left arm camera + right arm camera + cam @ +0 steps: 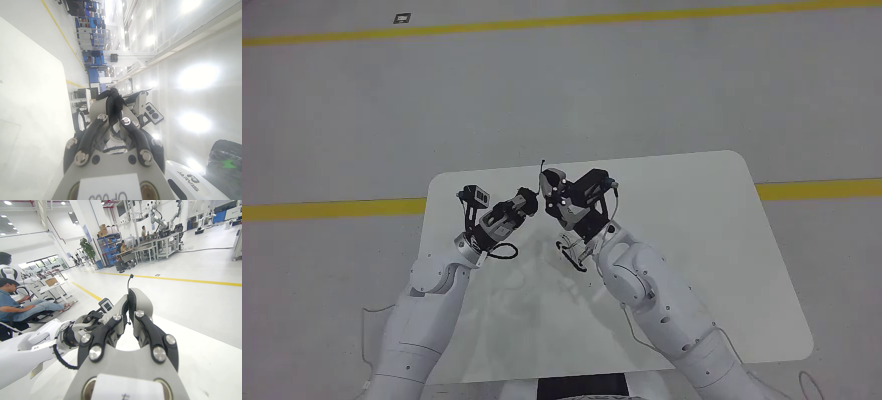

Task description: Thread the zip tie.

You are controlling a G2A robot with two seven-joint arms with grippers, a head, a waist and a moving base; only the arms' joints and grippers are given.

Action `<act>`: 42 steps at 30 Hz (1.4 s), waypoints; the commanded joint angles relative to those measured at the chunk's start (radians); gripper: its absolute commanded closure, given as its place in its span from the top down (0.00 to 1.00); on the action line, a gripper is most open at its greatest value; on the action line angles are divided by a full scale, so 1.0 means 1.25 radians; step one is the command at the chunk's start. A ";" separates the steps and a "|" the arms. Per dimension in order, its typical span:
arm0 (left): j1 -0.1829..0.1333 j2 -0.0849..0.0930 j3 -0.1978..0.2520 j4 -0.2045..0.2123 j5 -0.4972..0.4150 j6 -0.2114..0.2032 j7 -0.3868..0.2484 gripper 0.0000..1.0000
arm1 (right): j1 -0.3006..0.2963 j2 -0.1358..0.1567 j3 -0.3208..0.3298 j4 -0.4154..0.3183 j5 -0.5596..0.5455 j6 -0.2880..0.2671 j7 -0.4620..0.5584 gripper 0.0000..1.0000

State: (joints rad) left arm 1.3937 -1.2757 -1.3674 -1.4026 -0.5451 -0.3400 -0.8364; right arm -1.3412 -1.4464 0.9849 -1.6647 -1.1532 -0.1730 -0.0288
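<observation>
Thin black zip tie (128, 285), small head at top end. Stands approx upright, lower part pinched btw closed fingers of right gripper (129, 294).

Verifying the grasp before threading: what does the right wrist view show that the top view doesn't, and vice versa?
Right wrist view: the right tool pinched shut on the thin black plastic zip tie, whose small blocky end stands past the fingertips. Top view: the whole white rounded-corner table, both arms meeting over its far left part, the left tool close beside the right. Both: the zip tie poking from the right tool, the left arm alongside.
</observation>
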 commanded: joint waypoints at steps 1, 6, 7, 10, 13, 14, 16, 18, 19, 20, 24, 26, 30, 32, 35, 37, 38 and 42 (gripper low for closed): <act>0.000 0.000 0.000 0.000 0.000 0.000 0.000 0.00 | 0.001 0.000 -0.001 0.000 0.000 -0.001 0.000 0.00; 0.000 0.000 0.000 0.000 0.000 0.000 0.000 0.00 | 0.003 0.000 -0.002 0.002 0.000 0.000 -0.001 0.00; 0.000 0.000 0.000 0.000 0.000 0.000 0.000 0.00 | 0.003 0.000 -0.002 0.002 0.000 0.001 -0.001 0.00; 0.000 0.000 0.000 0.000 0.000 0.000 0.000 0.00 | 0.005 -0.001 -0.003 0.006 0.000 0.001 0.000 0.00; 0.000 0.000 0.000 0.000 0.000 0.000 0.000 0.00 | 0.007 -0.001 -0.005 0.009 -0.001 0.002 0.003 0.00; 0.000 0.000 0.000 0.000 0.000 0.000 0.000 0.00 | 0.007 -0.001 -0.005 0.010 -0.002 0.002 0.004 0.00; 0.000 0.000 0.000 0.000 0.000 0.000 0.000 0.00 | 0.007 -0.001 -0.005 0.010 -0.003 0.002 0.006 0.00; 0.000 0.000 0.000 0.000 0.000 0.000 0.000 0.00 | 0.006 0.000 -0.005 0.009 -0.004 0.002 0.007 0.00; 0.000 0.000 0.000 0.000 0.000 0.000 0.000 0.00 | 0.005 0.000 -0.004 0.009 -0.005 0.002 0.008 0.00; 0.000 0.000 0.000 0.000 0.000 0.000 0.000 0.00 | 0.005 0.000 -0.004 0.009 -0.006 0.002 0.010 0.00; 0.000 0.000 0.000 0.000 0.000 0.000 0.000 0.00 | 0.001 0.002 -0.002 0.008 -0.009 0.002 0.013 0.00; 0.000 0.000 0.000 0.000 0.000 0.000 0.000 0.00 | -0.001 0.002 -0.001 0.007 -0.011 0.002 0.014 0.00; 0.000 0.000 0.000 0.000 0.000 0.000 0.000 0.00 | -0.005 0.002 0.000 0.004 -0.009 0.009 0.011 0.00; 0.000 0.000 0.000 0.000 0.000 0.000 0.000 0.00 | -0.005 0.002 0.001 0.000 -0.008 0.010 0.007 0.00; 0.000 0.000 0.000 0.000 0.000 0.000 0.000 0.00 | -0.004 0.002 0.001 -0.003 -0.004 0.008 0.002 0.00; 0.000 0.000 0.000 0.000 0.000 0.000 0.000 0.00 | -0.002 0.002 0.001 -0.003 -0.003 0.007 0.002 0.00; 0.000 0.000 0.000 0.000 0.000 0.000 0.000 0.00 | -0.001 0.002 0.000 -0.003 -0.003 0.006 0.002 0.00; 0.000 0.000 0.000 0.000 0.000 0.000 0.000 0.00 | 0.004 0.001 -0.003 0.000 -0.002 0.006 0.001 0.00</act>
State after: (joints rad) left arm 1.3937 -1.2757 -1.3674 -1.4026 -0.5451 -0.3400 -0.8364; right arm -1.3380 -1.4450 0.9819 -1.6657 -1.1563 -0.1658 -0.0274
